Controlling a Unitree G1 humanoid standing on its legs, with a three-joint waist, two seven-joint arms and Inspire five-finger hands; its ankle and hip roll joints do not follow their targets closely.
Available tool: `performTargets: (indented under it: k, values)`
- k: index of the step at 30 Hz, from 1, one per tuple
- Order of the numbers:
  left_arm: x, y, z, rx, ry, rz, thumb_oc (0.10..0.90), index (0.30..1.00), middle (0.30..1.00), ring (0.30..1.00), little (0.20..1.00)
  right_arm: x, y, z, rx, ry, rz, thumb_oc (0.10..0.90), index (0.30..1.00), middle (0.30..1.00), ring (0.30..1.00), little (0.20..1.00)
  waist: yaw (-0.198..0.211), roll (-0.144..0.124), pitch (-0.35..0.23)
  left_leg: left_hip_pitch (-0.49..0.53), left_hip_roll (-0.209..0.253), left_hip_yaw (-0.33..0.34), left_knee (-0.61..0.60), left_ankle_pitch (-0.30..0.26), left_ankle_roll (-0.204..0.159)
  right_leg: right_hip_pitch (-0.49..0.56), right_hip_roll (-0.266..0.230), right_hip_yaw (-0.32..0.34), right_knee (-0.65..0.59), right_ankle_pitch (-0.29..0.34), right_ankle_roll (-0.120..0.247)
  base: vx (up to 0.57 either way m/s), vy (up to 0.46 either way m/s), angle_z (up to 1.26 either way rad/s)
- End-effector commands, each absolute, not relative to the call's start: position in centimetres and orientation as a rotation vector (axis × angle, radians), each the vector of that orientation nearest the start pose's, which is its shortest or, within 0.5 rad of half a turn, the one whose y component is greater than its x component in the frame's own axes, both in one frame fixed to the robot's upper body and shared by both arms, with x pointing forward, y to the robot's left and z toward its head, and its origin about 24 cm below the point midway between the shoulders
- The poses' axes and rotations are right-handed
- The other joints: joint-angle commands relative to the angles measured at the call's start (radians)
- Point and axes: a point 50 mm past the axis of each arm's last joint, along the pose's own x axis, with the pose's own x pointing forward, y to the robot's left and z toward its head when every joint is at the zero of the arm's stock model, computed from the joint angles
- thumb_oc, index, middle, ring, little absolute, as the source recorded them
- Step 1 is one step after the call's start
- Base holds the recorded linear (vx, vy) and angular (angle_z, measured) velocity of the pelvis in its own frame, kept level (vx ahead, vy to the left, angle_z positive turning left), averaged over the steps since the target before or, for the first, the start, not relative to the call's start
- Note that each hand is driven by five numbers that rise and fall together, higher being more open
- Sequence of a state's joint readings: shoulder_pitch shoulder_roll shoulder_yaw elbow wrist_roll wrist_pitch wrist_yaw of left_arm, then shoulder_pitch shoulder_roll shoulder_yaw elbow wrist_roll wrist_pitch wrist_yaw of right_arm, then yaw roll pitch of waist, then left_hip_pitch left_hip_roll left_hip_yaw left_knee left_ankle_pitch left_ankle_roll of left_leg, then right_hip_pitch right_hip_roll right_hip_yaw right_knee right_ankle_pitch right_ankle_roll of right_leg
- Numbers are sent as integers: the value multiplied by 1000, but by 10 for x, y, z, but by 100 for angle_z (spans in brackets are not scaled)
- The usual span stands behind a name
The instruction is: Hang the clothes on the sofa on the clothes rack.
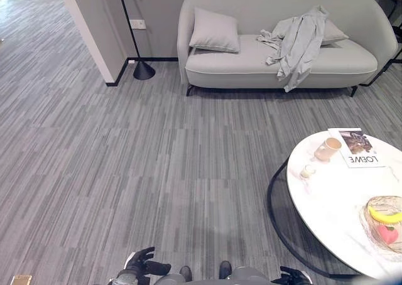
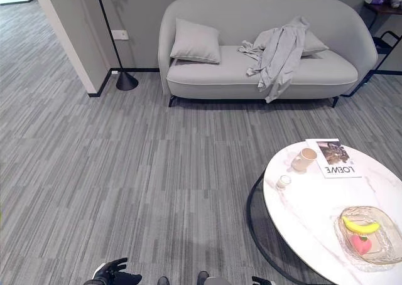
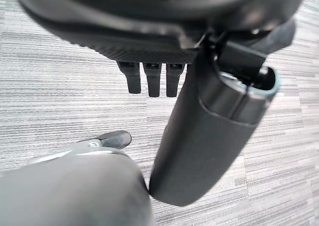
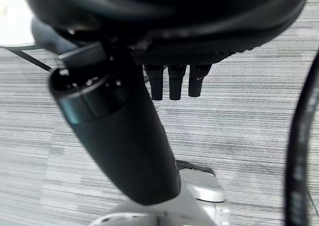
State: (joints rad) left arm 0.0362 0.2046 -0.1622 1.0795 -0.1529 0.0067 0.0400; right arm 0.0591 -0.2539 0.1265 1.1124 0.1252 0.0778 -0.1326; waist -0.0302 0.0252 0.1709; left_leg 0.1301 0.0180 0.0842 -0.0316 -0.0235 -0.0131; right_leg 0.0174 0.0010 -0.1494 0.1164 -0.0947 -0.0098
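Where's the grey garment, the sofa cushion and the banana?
grey garment [image 1: 300, 43], left eye view, middle of the draped cloth.
cushion [image 1: 215, 31], left eye view, its centre.
banana [image 2: 360, 226], right eye view, middle of the fruit.

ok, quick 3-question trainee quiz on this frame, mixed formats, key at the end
1. True or false: the grey garment lies on the floor.
2. The garment partly covers: A) the right cushion B) the left cushion C) the magazine
3. Fill in: the banana sits in a glass ____ on the round table.

Key: 1 false, it drapes over the sofa; 2 A; 3 bowl.
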Motion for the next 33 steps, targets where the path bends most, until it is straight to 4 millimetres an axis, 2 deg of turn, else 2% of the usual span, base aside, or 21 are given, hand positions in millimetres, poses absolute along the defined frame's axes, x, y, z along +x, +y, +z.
performTargets:
  k: [1, 9, 11, 17, 23, 26, 28, 29, 30, 32, 33]
  values:
    - [128, 224, -147, 243, 1036, 63, 800, 900, 900, 900, 900, 99, -260, -149, -323, 1165, -229, 800, 900, 900, 900, 900, 0, -54, -24, -6, -17, 41, -56, -44, -26, 115, -86, -13, -204, 97, 93, 0, 0, 0]
    - [121, 222, -151, 272, 1075, 32, 800, 900, 900, 900, 900, 106, -262, -145, -341, 1131, -223, 800, 900, 900, 900, 900, -6, -45, -26, 10, -16, 49, -56, -56, -25, 123, -87, -8, -204, 91, 94, 9, -10, 0]
    - [125, 223, -149, 264, 1058, 30, 800, 900, 900, 900, 900, 111, -263, -142, -323, 1103, -217, 800, 900, 900, 900, 900, -9, -43, -21, 13, -13, 49, -56, -56, -27, 121, -83, -4, -204, 89, 94, 18, -54, -1]
    - [125, 224, -149, 193, 1058, 88, 800, 900, 900, 900, 900, 107, -264, -143, -329, 1116, -225, 800, 900, 900, 900, 900, -4, -49, -21, 6, -10, 34, -56, -53, -25, 114, -71, 4, -204, 78, 89, 31, -48, 0]
    - [128, 220, -149, 209, 1057, 57, 800, 900, 900, 900, 900, 112, -260, -144, -322, 1111, -213, 800, 900, 900, 900, 900, -5, -55, 4, 4, 1, 36, -56, -40, -24, 99, -55, 13, -204, 73, 78, 38, -71, -2]
    - [141, 220, -144, 169, 1013, 77, 800, 900, 900, 900, 900, 118, -259, -142, -301, 1088, -213, 800, 900, 900, 900, 900, -8, -83, 47, -141, -2, 24, 196, -97, -28, 87, -62, 25, -204, 64, 50, 18, -113, 1]
    - [149, 219, -139, 137, 974, 91, 800, 900, 900, 900, 900, 115, -260, -142, -321, 1098, -201, 800, 900, 900, 900, 900, -1, -94, 70, -254, 3, 1, 396, -68, -32, 94, -62, 28, -192, 53, 24, 133, -146, 21]
    - [152, 221, -136, 120, 943, 112, 800, 900, 900, 900, 900, 120, -261, -139, -318, 1069, -201, 800, 900, 900, 900, 900, 16, -101, 89, -340, -9, -33, 559, -24, -22, 107, -49, 37, -187, 32, 6, 195, -165, 16]
    - [152, 222, -136, 118, 944, 124, 800, 900, 900, 900, 900, 119, -262, -139, -322, 1071, -201, 800, 900, 900, 900, 900, 21, -112, 93, -389, -17, -42, 601, -12, -20, 108, -53, 37, -183, 24, 1, 257, -127, 12]
    - [153, 223, -134, 105, 932, 134, 800, 900, 900, 900, 900, 118, -262, -138, -322, 1072, -200, 800, 900, 900, 900, 900, 24, -116, 89, -427, -6, -33, 572, -21, -20, 114, -53, 32, -180, 10, 3, 192, -11, 11]
    - [151, 222, -135, 99, 934, 135, 800, 900, 900, 900, 900, 116, -264, -138, -323, 1076, -203, 800, 900, 900, 900, 900, 34, -115, 88, -428, 0, -19, 481, -49, -13, 134, -54, 28, -187, -2, 13, 392, 111, -3]
